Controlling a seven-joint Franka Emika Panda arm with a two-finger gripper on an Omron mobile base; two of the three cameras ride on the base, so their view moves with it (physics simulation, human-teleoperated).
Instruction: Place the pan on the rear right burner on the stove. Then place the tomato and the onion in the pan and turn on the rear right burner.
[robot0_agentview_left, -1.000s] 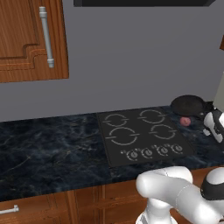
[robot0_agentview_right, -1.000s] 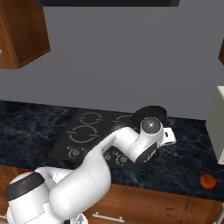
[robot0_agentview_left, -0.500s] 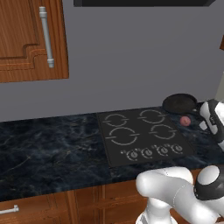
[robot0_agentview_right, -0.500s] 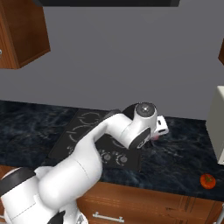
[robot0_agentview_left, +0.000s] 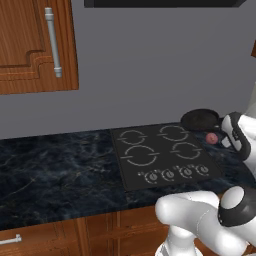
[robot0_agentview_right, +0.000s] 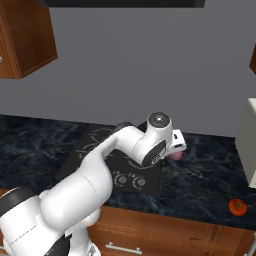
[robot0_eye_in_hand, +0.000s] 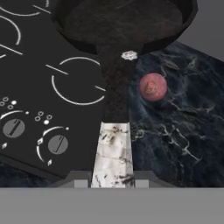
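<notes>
My gripper (robot0_eye_in_hand: 113, 178) is shut on the pale tip of the pan handle (robot0_eye_in_hand: 113, 148). The black pan (robot0_eye_in_hand: 127, 22) hangs ahead of it, its bowl over the stove's right edge. In the left base view the pan (robot0_agentview_left: 200, 119) floats just right of the rear right burner (robot0_agentview_left: 173, 133), with my gripper (robot0_agentview_left: 226, 132) at its right. The pinkish-purple onion (robot0_eye_in_hand: 152, 86) lies on the counter beside the handle, also seen as the onion (robot0_agentview_left: 211, 138) right of the stove (robot0_agentview_left: 150, 172). The tomato (robot0_agentview_right: 237, 206) rests far right near the counter's front edge.
A row of round knobs (robot0_agentview_left: 175, 173) runs along the stove's front. A pale appliance (robot0_agentview_right: 249, 142) stands at the far right of the dark marble counter (robot0_agentview_left: 55, 170). A wooden wall cabinet (robot0_agentview_left: 30, 45) hangs at upper left.
The arm has swung up and left, carrying the pan a little leftward toward the stove. The onion and tomato have stayed put.
</notes>
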